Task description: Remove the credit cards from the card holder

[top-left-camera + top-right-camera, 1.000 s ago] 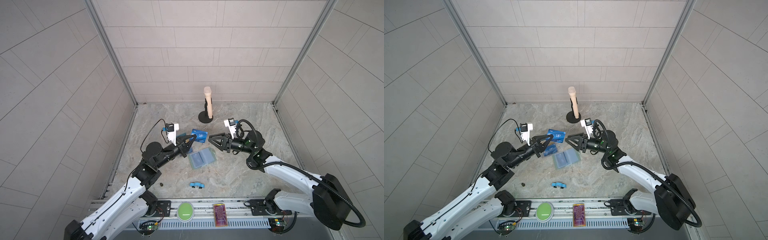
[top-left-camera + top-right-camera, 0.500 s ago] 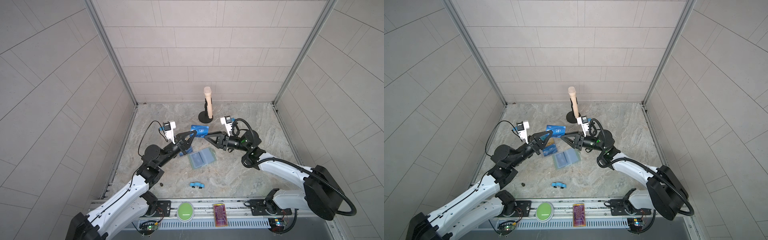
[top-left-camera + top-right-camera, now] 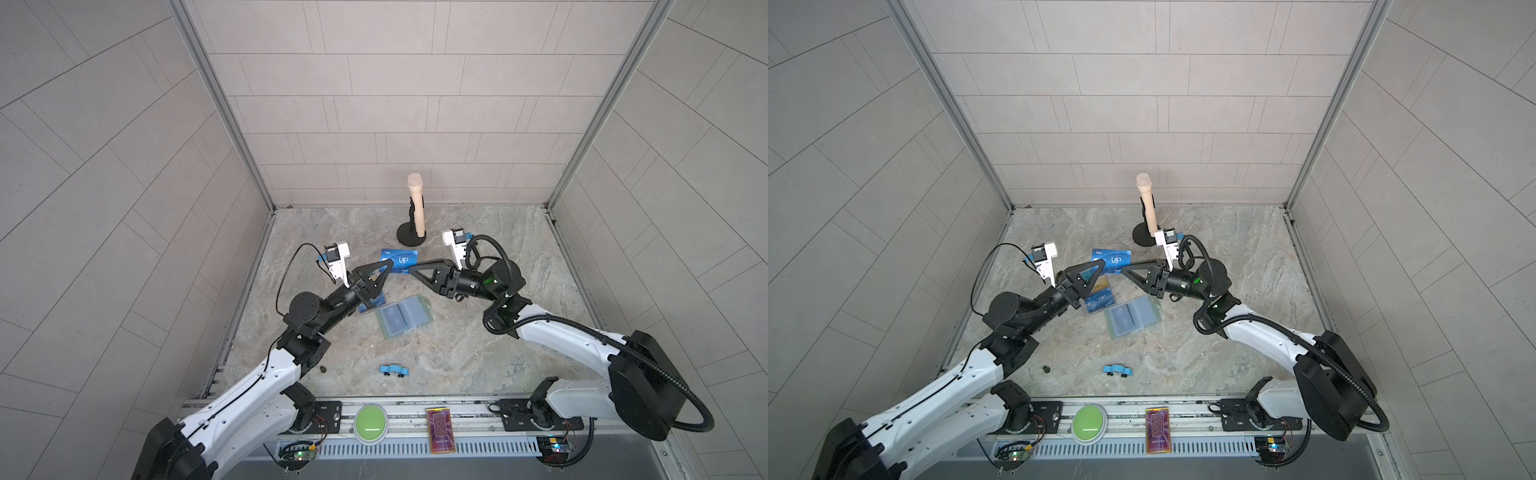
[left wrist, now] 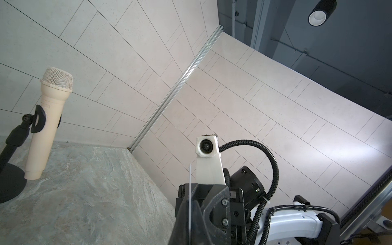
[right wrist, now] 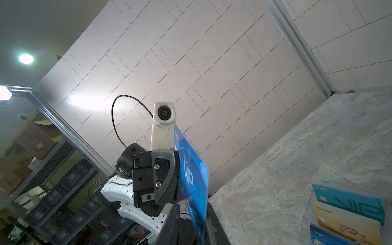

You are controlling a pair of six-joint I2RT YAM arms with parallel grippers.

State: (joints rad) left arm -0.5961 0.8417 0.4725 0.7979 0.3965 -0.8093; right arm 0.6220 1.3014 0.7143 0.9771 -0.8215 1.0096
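Observation:
The mint-green card holder point(image 3: 404, 316) point(image 3: 1133, 316) lies open and flat on the table, nearer the front than both grippers. Its sleeve pages look bluish, and I cannot pick out the credit cards in them. My left gripper point(image 3: 388, 266) point(image 3: 1098, 266) point(image 4: 190, 224) is raised and shut on one end of a blue card printed "VIP" point(image 3: 401, 261) point(image 3: 1112, 260) point(image 5: 192, 169). My right gripper point(image 3: 412, 270) point(image 3: 1124, 268) point(image 5: 194, 227) faces it, its jaws straddling the card's other end. One finger is against the card and a gap shows on the other side.
A clear acrylic stand point(image 3: 1098, 299) point(image 5: 347, 214) with teal, gold and blue cards sits under the left gripper. A beige microphone point(image 3: 417, 208) stands on a black base at the back. A small blue toy car point(image 3: 394, 370) and a dark speck point(image 3: 322, 368) lie near the front.
The left gripper lifted the blue card up and toward the back. The right gripper moved in to the card's free end and its jaws narrowed around it.

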